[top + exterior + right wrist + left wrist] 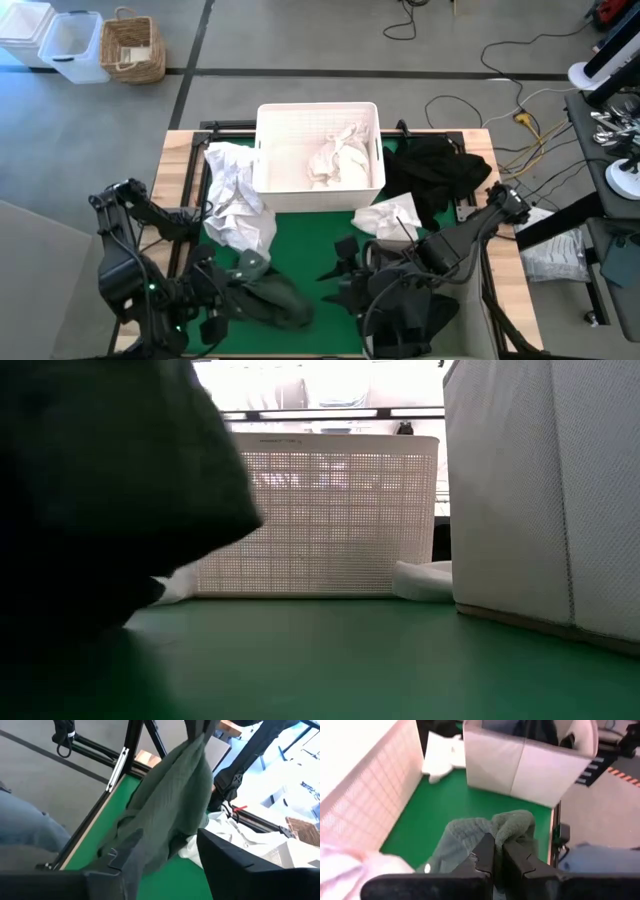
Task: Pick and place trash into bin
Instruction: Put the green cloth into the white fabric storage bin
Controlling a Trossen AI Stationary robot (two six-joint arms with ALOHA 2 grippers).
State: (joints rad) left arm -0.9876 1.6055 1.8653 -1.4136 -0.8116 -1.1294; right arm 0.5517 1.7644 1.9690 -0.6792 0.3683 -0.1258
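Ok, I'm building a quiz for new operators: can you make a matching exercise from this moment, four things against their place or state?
1 dark green cloth garment
2 black cloth garment
3 white perforated plastic tub
4 right gripper

a open
b holds white sheets
c pinched in the left gripper
d heaped beside the tub

Pairs: 1c, 2d, 3b, 4a.

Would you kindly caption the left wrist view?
Left gripper shut on green cloth over the mat.
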